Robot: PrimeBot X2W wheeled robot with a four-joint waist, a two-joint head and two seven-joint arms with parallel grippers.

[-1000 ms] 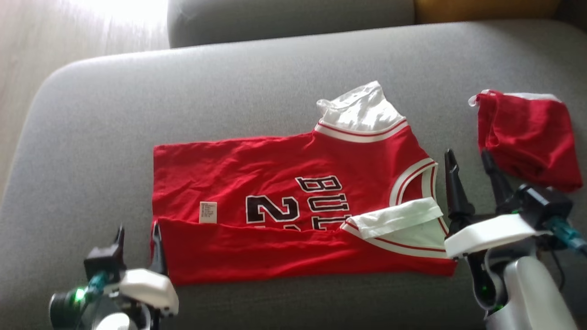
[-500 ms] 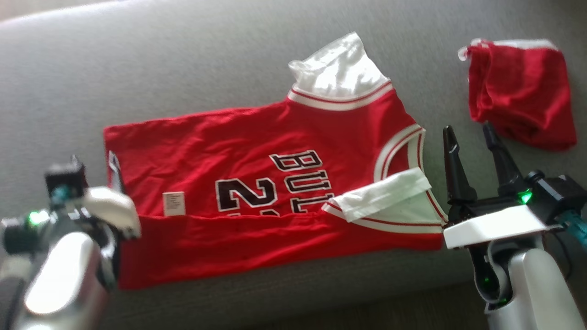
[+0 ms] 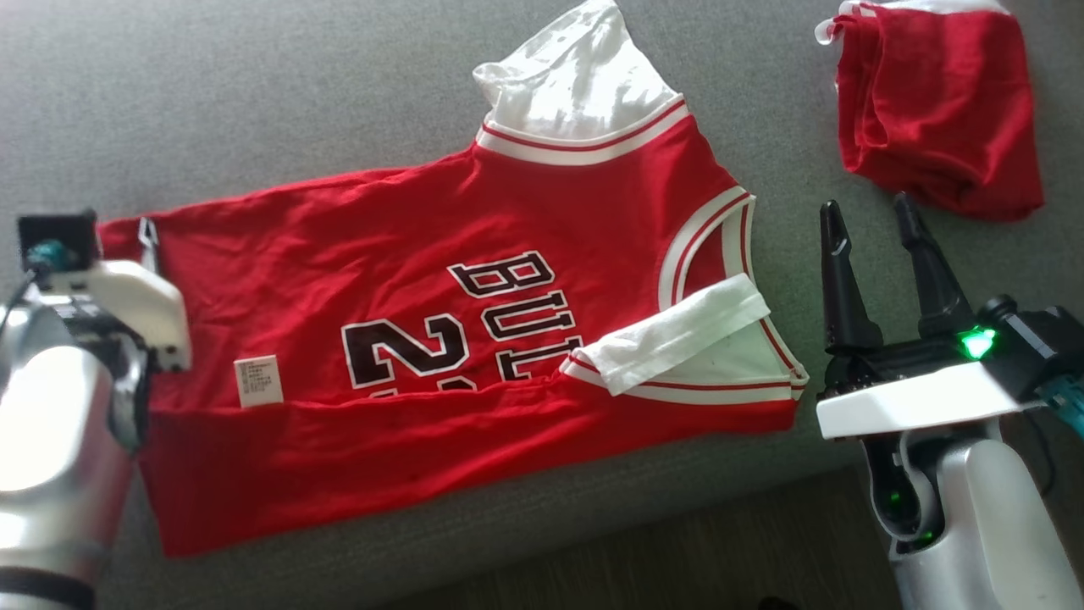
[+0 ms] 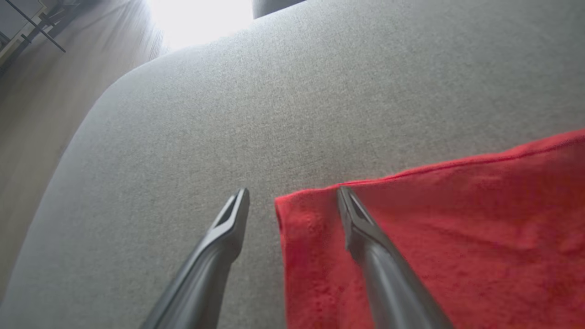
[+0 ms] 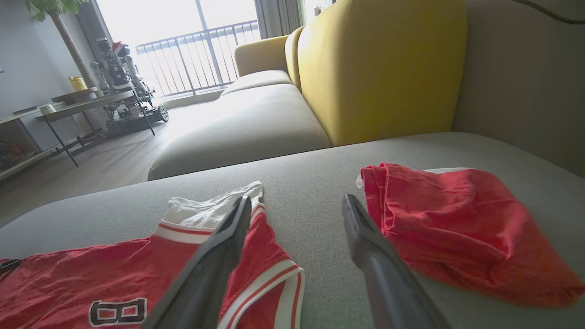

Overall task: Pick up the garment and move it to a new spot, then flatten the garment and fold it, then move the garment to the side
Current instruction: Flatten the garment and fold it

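Red jersey (image 3: 440, 280) reading "BUL" and "2", flat along the sofa's (image 3: 254, 102) front edge.
One white label (image 3: 257, 381), unreadable; one second red garment (image 3: 931, 102) toward the sofa's right side. The left hand (image 4: 292, 201) and the right hand (image 3: 868, 220) are both spread wide and empty.

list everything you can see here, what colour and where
jersey: one, red with white sleeves and black lettering, spread on the cushion, near edge folded over
label: one, white, on the jersey near its hem
bundled garment: one, red with white trim, on the cushion beyond the jersey's collar end
seat cushion: one, grey, under both garments
backrest: one, yellow, behind the cushion
side table: one, dark-legged, by the window
floor: wood, beside the sofa
left gripper: one, dark fingers, open, straddling the jersey's hem corner
right gripper: one, dark fingers, open, between jersey and bundle
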